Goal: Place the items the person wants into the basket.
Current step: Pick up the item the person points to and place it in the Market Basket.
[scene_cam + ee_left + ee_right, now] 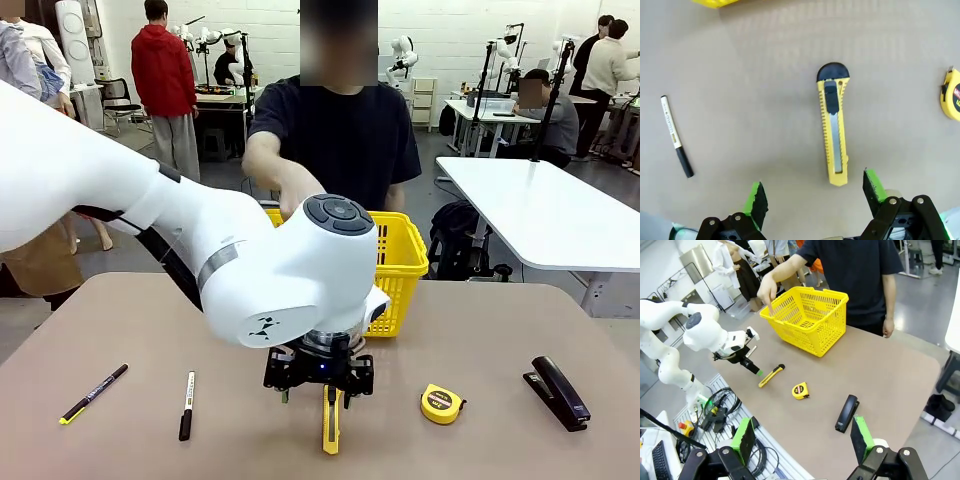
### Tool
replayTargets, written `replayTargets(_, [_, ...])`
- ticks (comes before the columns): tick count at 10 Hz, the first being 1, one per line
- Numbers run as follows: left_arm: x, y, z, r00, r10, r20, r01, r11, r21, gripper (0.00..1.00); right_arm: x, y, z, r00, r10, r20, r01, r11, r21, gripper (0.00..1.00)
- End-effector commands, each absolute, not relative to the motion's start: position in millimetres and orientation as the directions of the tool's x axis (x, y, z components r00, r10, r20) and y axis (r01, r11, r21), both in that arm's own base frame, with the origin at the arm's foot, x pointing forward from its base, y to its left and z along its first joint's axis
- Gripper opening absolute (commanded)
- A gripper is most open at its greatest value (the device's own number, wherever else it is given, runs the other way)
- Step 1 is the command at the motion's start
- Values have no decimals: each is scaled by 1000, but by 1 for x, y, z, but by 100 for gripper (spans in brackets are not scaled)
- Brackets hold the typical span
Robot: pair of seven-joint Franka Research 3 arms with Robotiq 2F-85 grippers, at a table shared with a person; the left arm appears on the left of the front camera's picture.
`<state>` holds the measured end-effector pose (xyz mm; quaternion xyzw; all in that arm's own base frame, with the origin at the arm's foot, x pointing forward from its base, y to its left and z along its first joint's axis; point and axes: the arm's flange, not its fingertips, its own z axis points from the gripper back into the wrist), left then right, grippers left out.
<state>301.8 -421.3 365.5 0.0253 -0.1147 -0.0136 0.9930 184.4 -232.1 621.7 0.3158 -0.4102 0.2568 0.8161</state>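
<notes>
On the desk (520, 330) the yellow basket (405, 262) stands beyond the left tool (812, 192), with the person (340, 140) behind it, one hand (767, 290) at its rim. The left tool hangs empty, jaws spread wide, over the utility knife (834, 132), whose near end lies between the green fingertips, nothing in the way; the right tool (802, 437), equally wide and empty, is held high, well back. Right of the left tool lie the stapler (558, 392), far off, and the tape measure (441, 403), nearer; left of it, the white-and-black marker pen (187, 405), then the black-and-yellow marker pen (93, 393).
</notes>
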Motion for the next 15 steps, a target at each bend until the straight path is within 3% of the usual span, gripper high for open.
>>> replayTargets(1, [312,-438,348,972,15,236,-11,1000,-18,100,186,-232,622,507,151,849,-697,651,301,100])
replayTargets(15, [340,-443,306,987,-50,155,55,998,-29,100,186,-232,622,507,151,849,-697,651,301,100])
